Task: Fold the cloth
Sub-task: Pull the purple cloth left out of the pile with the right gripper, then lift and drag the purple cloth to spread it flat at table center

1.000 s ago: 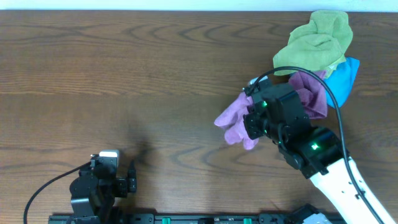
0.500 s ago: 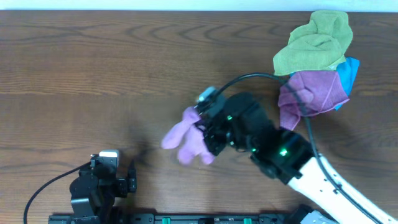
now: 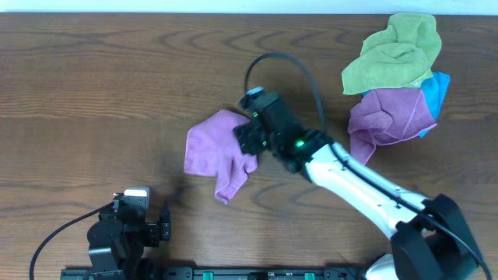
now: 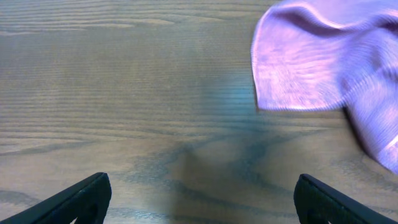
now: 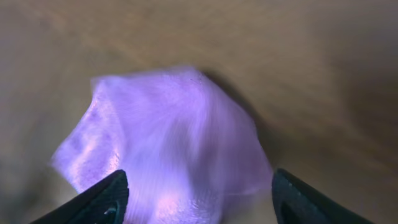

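A light purple cloth [image 3: 212,148] lies crumpled and partly spread on the wooden table, a little left of centre. My right gripper [image 3: 247,141] hovers over the cloth's right edge. In the right wrist view the right gripper [image 5: 199,193] stands open, its dark fingertips [image 5: 102,196] wide apart and the blurred cloth [image 5: 168,130] below them. My left gripper [image 4: 200,193] is open and empty near the table's front left, with the cloth [image 4: 311,68] ahead of it to the right. The left arm [image 3: 124,225] sits at the bottom left of the overhead view.
A pile of other cloths lies at the back right: a green one [image 3: 393,50] on top, a darker purple one [image 3: 393,117] below it and a blue one [image 3: 437,93] at the side. A black cable [image 3: 311,78] arcs over the right arm.
My right arm carried the light purple cloth from beside the pile leftward to the table's middle. Its jaws then opened and the cloth dropped and spread out. The left arm stayed still.
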`<act>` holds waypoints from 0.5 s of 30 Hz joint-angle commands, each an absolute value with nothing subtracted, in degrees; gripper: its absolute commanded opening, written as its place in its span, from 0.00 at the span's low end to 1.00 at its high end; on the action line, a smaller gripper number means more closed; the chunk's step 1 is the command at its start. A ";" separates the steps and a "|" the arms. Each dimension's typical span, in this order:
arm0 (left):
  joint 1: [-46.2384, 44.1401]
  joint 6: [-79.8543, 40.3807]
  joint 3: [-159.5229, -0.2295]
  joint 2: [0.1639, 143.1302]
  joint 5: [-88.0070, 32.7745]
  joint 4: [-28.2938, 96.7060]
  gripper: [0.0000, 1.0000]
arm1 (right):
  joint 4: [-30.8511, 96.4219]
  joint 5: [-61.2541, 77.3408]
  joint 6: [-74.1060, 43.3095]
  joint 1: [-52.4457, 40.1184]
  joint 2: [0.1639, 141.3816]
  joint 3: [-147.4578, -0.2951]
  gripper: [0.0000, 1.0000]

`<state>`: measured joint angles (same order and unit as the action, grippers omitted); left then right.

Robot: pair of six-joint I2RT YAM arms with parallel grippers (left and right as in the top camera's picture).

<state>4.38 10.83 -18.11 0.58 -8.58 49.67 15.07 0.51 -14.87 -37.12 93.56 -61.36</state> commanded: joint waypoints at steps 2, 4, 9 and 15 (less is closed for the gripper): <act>4.25 11.79 -18.09 0.25 -8.38 49.67 0.95 | 15.49 -0.23 -9.93 -35.64 88.14 -62.65 0.75; 4.25 11.79 -18.09 0.25 -8.38 49.67 0.95 | 16.95 1.41 -6.90 -35.77 86.91 -62.65 0.72; 4.25 11.79 -18.09 0.25 -8.38 49.67 0.95 | 20.43 2.04 -2.70 -36.60 88.23 -62.63 0.68; 4.25 11.79 -18.09 0.25 -8.36 49.67 0.95 | 20.08 8.58 -8.62 -36.77 94.48 -62.63 0.67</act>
